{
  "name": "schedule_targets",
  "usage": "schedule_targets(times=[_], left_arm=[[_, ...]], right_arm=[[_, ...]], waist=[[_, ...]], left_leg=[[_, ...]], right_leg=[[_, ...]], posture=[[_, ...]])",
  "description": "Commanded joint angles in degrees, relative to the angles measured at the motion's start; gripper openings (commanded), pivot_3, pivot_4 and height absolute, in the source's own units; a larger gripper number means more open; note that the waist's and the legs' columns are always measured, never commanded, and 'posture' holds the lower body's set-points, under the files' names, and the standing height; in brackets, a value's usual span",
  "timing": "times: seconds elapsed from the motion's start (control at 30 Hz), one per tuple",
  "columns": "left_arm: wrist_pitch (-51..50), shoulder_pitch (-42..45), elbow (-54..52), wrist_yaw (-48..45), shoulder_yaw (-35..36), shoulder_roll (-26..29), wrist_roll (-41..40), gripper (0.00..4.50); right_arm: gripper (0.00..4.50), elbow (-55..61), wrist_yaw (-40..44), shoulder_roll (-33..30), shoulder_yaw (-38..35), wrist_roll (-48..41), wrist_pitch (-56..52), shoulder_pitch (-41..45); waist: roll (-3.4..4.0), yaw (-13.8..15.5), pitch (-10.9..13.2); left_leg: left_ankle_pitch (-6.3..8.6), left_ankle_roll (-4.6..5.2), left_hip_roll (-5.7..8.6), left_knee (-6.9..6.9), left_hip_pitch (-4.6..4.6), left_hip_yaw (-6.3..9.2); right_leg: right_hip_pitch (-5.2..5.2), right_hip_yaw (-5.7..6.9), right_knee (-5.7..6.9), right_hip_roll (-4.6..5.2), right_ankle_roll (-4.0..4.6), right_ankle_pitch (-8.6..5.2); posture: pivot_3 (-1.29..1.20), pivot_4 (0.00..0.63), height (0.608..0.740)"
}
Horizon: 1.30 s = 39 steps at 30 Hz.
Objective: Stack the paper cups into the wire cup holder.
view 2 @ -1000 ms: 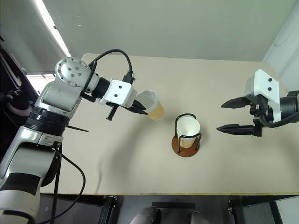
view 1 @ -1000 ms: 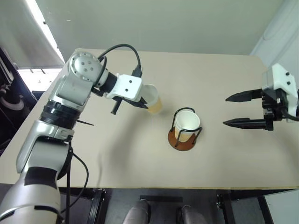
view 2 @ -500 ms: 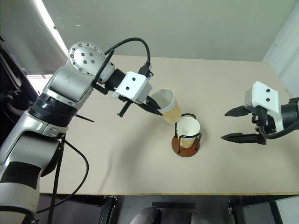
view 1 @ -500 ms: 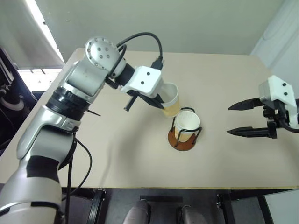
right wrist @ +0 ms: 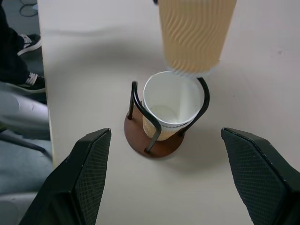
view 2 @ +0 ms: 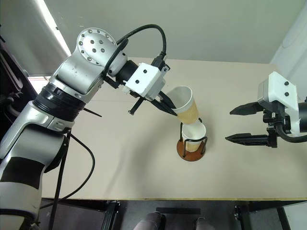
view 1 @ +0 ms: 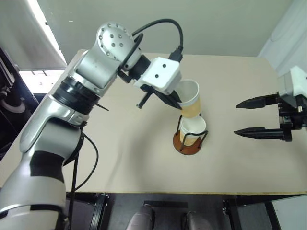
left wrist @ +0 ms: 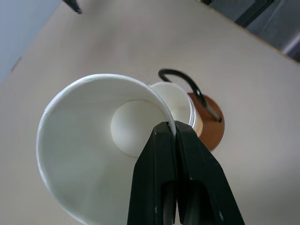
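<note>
L pincer [view 2: 169, 107] clamped on cup [view 2: 186, 104] rim above wire holder [view 2: 191, 146]; R pincer [view 2: 236, 124] wide, empty.

A tan, ribbed paper cup [view 2: 186, 105] with a white inside hangs in the air, tilted, its base just above the cup holder [view 2: 192, 142]. The holder has a round reddish-brown base and thin black wire loops standing upright, and rests on the table. Inside it a second paper cup [view 2: 193, 134] sits upright, mouth open upward.
</note>
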State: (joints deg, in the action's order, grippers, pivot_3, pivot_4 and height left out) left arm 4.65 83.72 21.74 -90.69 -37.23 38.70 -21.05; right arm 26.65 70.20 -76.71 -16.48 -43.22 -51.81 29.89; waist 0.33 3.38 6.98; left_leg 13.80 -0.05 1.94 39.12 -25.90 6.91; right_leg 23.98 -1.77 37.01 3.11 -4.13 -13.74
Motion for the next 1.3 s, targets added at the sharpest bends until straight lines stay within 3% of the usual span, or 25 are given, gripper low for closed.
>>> schedule_targets(times=[0.03,0.57,1.23,1.3], left_arm=[[0.65,2.23,-0.21,-1.81,-0.34,-0.61,-1.88,0.01],[7.18,2.9,7.31,-1.81,-3.79,-6.23,1.42,0.01],[7.48,2.48,6.64,-1.81,-5.14,-5.7,1.5,0.01],[7.5,2.59,6.65,-1.81,-5.54,-5.57,1.34,0.59]], right_arm=[[3.84,1.09,-1.0,-1.52,-4.38,-1.74,-1.21,0.29],[3.84,3.9,-4.26,-1.92,-11.47,-4.06,-4.77,-3.91],[3.84,3.27,-4.69,-2.56,-11.04,-3.89,-3.18,-5.39],[3.84,3.28,-4.83,-2.59,-11.04,-3.89,-3.17,-5.47]], waist=[[0.0,0.01,0.0],[0.0,0.22,0.0],[0.0,0.27,0.0],[0.0,0.28,0.0]], left_leg=[[0.0,0.0,0.0,0.01,0.0,0.0],[0.0,0.0,0.0,0.02,-0.01,-0.02],[0.0,0.02,0.0,0.05,-0.02,-0.03],[0.0,0.02,0.0,0.05,-0.02,-0.03]], right_leg=[[0.0,0.0,0.0,0.0,0.0,0.0],[0.0,0.0,0.02,0.0,-0.02,0.01],[0.0,0.0,0.02,0.0,-0.06,0.01],[0.0,0.0,0.02,0.0,-0.06,0.01]], posture=[[0.0,0.15,0.74],[0.0,0.15,0.74],[0.0,0.15,0.74],[0.0,0.15,0.74]])
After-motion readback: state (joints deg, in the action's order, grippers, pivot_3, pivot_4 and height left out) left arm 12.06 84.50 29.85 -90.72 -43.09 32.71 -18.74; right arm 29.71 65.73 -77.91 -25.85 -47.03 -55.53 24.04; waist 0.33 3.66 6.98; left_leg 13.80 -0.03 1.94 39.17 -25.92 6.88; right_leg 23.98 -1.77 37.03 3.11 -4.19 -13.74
